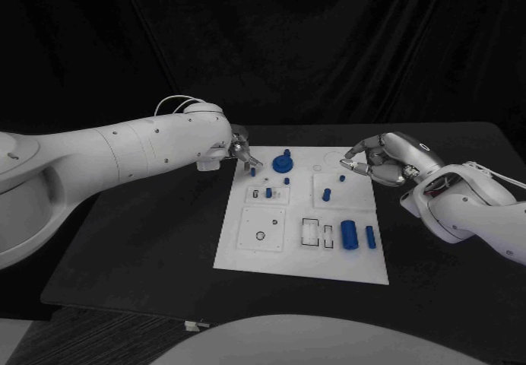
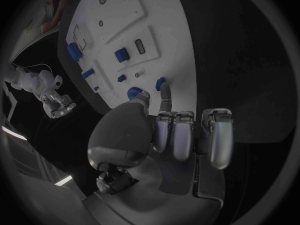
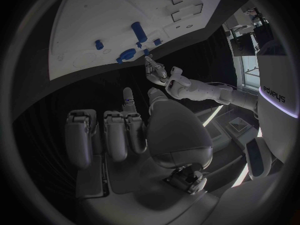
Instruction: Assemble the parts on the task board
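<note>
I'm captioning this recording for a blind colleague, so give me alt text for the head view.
A white task board lies mid-table holding small blue parts, with a robot hand at each far corner. The left hand has its fingers at the far left corner by a small blue piece; the right hand hovers curled over the far right corner.

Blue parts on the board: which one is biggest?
The fat blue cylinder lying near the task board's front right; the other blue parts are slimmer or shorter.

The white task board (image 1: 247,255) is lying flat mid-worktop, carrying small blue parts (image 1: 349,234): two cylinders lying near its right edge, a geared piece (image 1: 284,162) standing at its far edge.
</note>
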You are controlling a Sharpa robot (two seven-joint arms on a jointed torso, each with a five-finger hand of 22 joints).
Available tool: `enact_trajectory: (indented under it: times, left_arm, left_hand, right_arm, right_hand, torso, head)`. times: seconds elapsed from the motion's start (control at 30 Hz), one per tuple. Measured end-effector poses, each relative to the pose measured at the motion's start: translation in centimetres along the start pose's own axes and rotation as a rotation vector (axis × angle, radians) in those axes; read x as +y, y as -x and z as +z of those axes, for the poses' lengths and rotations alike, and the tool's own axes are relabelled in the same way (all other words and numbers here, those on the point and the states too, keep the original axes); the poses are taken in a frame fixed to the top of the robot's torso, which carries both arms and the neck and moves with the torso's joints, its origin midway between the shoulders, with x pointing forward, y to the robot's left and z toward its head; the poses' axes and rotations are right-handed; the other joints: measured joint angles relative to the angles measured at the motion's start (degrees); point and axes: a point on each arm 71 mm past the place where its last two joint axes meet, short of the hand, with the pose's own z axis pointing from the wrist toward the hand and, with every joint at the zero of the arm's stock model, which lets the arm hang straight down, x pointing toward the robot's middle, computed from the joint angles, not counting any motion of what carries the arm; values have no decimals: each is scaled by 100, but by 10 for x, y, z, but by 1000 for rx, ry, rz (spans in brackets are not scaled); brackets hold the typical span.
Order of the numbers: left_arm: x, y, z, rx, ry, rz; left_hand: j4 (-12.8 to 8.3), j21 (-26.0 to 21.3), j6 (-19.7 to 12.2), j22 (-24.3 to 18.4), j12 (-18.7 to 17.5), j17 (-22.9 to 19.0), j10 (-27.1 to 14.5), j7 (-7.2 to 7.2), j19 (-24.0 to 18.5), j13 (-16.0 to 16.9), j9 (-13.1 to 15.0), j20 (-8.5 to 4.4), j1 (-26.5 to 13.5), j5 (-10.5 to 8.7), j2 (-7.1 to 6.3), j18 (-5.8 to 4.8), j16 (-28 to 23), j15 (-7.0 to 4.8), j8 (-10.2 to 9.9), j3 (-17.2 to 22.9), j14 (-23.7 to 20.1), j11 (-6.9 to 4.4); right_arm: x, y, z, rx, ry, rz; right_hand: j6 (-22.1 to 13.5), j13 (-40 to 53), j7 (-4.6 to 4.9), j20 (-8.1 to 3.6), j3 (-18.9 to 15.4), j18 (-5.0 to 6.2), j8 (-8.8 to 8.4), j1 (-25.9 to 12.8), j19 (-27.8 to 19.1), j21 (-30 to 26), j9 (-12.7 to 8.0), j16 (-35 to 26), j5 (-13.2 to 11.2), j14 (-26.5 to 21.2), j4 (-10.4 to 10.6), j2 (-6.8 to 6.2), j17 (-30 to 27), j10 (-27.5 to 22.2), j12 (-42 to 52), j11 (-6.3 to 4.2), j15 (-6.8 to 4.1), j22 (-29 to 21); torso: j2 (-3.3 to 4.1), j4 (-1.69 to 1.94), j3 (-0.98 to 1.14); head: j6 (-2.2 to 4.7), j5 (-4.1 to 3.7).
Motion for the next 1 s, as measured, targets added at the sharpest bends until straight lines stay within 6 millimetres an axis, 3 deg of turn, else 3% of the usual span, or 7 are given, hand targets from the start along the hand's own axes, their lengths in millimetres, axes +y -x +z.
enact_trajectory:
  times: [0.57,0.6,1.0]
  left_arm:
    - [1,-5,2,18,8,4]
    - [1,-5,3,19,8,4]
    - [0,-8,4,29,8,7]
  left_hand:
    - [-3,-65,-83,0,0,0,0,-19,0,0,38,0,92,398,-44,0,0,0,0,1,0,0]
    - [-89,-65,-83,0,0,0,0,-19,0,0,39,0,132,399,-4,0,0,0,0,88,0,0]
    - [-96,-65,-111,0,0,0,0,9,0,0,41,0,155,464,18,0,0,0,-1,95,0,0]
  right_arm:
    - [-2,0,1,-1,-2,-4]
    - [-2,0,1,-1,-2,-4]
    - [-2,0,1,-2,-3,-5]
  right_hand:
    - [0,0,0,0,0,0,0,0,0,0,1,0,0,0,0,0,0,0,0,0,0,0]
    - [0,0,0,0,0,0,0,0,0,0,1,0,0,0,0,0,0,0,0,0,0,0]
    - [0,0,0,0,0,0,0,0,0,0,3,0,0,0,0,0,0,0,0,0,0,0]
  torso:
    - [-1,-1,0]
    - [-1,-1,0]
    - [0,1,0]
  head:
    - [0,-24]
    - [0,-24]
    - [0,-30]
